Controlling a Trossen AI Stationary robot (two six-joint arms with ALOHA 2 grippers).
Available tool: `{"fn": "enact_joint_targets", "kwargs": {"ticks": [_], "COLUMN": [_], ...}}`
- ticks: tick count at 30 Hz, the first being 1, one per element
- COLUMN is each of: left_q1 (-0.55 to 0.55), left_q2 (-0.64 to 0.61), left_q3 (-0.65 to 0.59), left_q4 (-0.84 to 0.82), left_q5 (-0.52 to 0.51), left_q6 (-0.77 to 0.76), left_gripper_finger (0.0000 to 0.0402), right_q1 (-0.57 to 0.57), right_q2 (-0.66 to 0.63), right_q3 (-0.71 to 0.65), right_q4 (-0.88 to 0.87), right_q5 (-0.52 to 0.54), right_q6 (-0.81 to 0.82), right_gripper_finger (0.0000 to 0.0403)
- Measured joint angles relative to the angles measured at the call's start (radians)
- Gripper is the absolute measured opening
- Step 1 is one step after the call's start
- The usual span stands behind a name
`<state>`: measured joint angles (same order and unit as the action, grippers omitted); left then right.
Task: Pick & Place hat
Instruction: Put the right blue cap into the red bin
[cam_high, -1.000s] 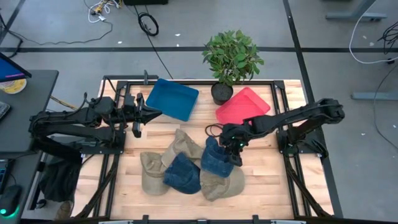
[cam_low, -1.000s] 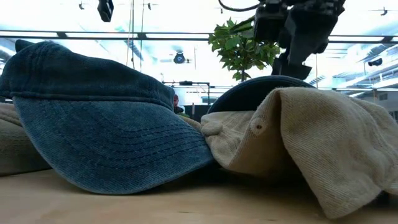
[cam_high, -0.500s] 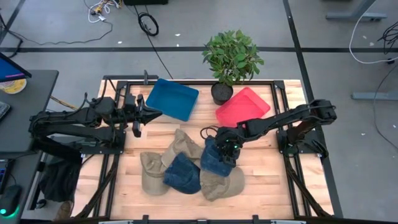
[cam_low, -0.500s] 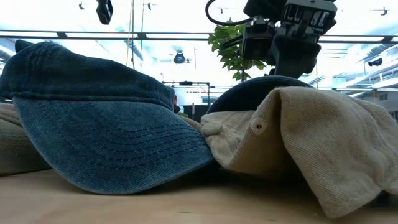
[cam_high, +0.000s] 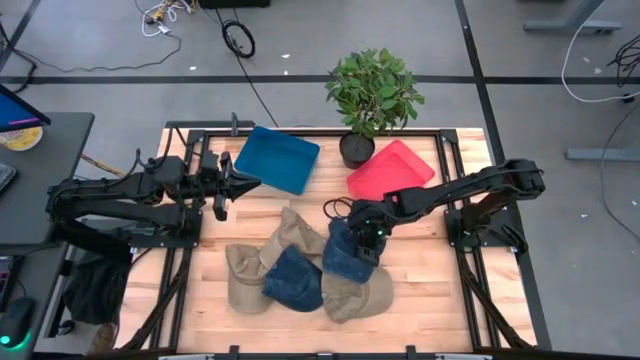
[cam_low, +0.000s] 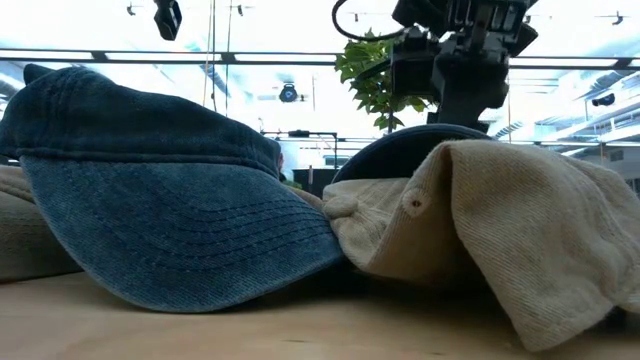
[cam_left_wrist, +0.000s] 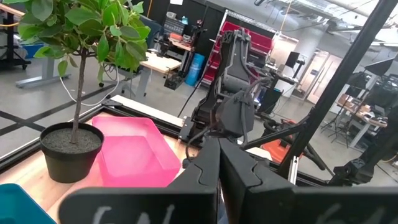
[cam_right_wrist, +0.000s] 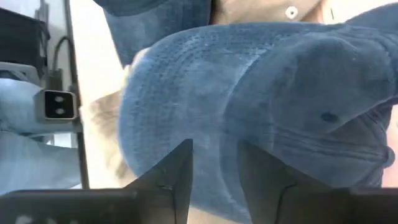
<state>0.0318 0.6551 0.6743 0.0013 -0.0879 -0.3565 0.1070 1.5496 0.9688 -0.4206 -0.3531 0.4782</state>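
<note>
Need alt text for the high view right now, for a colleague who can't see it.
Overhead view: the right gripper is down on a blue denim hat in a pile of blue and tan hats on a wooden table. The left gripper waits, shut, by a blue tray; a red tray sits beside a potted plant.

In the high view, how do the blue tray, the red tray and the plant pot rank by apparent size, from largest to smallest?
1-2. blue tray and red tray: they look about alike, so I do not rank them.
3. plant pot: clearly smallest, partly under leaves.
</note>
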Motion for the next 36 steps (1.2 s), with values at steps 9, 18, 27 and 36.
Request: {"fn": "enact_joint_targets", "kwargs": {"ticks": [9, 18, 27, 36], "left_q1": [0.000, 0.000, 0.000, 0.000], "left_q2": [0.000, 0.000, 0.000, 0.000], "left_q3": [0.000, 0.000, 0.000, 0.000], "left_q4": [-0.012, -0.018, -0.023, -0.022], "left_q5": [0.000, 0.000, -0.001, -0.001], "left_q6": [0.001, 0.001, 0.002, 0.004], "left_gripper_finger": [0.0005, 0.0005, 0.0005, 0.0005], "right_q1": [-0.022, -0.039, -0.037, -0.031], "right_q2": [-0.022, -0.003, 0.054, 0.099], "right_q3": [0.000, 0.000, 0.000, 0.000], "right_q4": [-0.077, -0.079, -0.009, 0.025], "right_q5": [0.069, 0.004, 0.004, -0.007], "right_q6": [-0.033, -0.042, -0.018, -0.017], "right_gripper_finger": [0.0151, 0.0202, 0.0212, 0.0130]}}
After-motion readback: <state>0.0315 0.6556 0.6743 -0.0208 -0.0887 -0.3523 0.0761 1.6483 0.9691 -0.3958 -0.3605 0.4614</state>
